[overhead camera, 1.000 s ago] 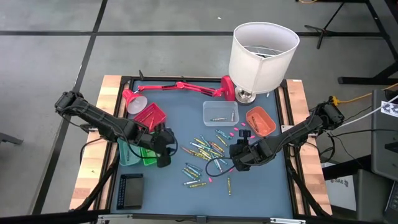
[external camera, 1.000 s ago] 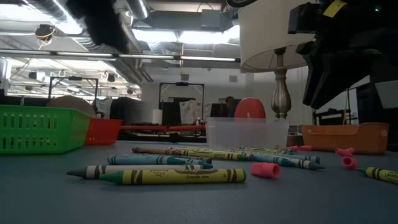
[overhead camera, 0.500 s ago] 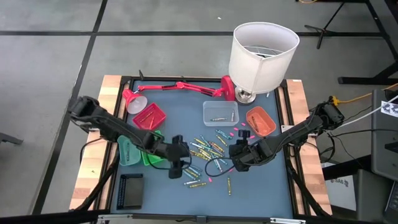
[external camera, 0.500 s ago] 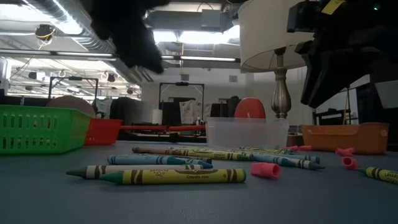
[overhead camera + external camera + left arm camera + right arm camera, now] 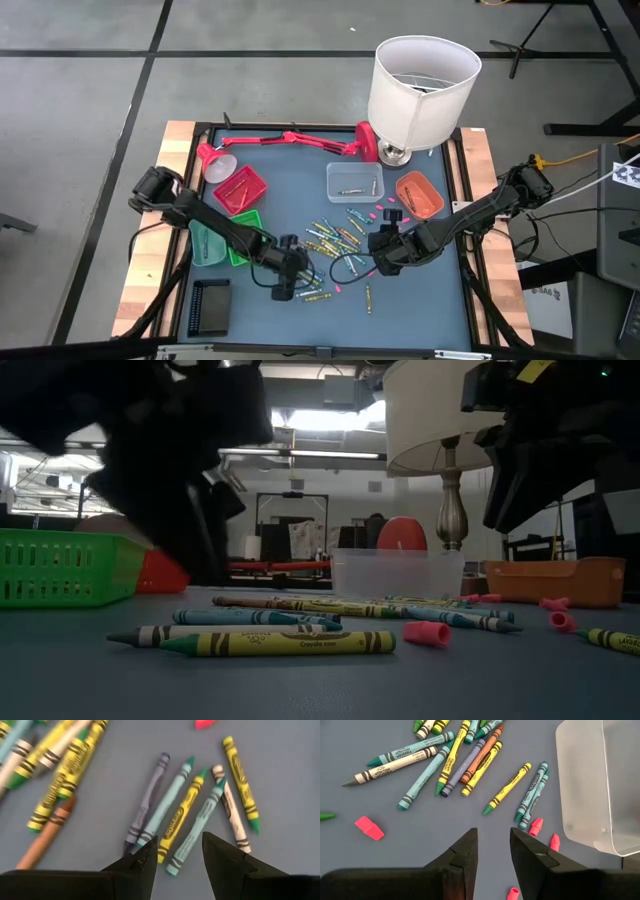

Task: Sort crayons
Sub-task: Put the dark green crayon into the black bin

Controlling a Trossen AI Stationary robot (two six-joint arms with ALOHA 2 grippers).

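Observation:
Many crayons [image 5: 330, 238] lie flat and scattered on the blue table mat, in yellow, green, blue, grey and orange. My left gripper [image 5: 290, 277] is open and low over the near group of crayons [image 5: 180, 817]. Its fingers stand above a pale blue-green crayon [image 5: 194, 836] and touch nothing. It shows as a large dark shape in the low view [image 5: 165, 470]. My right gripper [image 5: 384, 250] is open and empty, held above the mat right of the pile. Several crayons [image 5: 470, 762] lie ahead of it.
Red [image 5: 240, 187], green [image 5: 243, 232], teal [image 5: 205, 243] and black [image 5: 210, 306] trays stand at the left. A clear bin [image 5: 353, 181] and an orange tray [image 5: 420, 194] stand at the far right. A white lamp [image 5: 422, 85] and a red desk lamp [image 5: 290, 139] stand at the back. Pink bits [image 5: 369, 828] lie about.
My left gripper has gone from over the green tray toward the table's right and near edges, and down to just above the near group of crayons. My right gripper has kept still. No crayon has moved.

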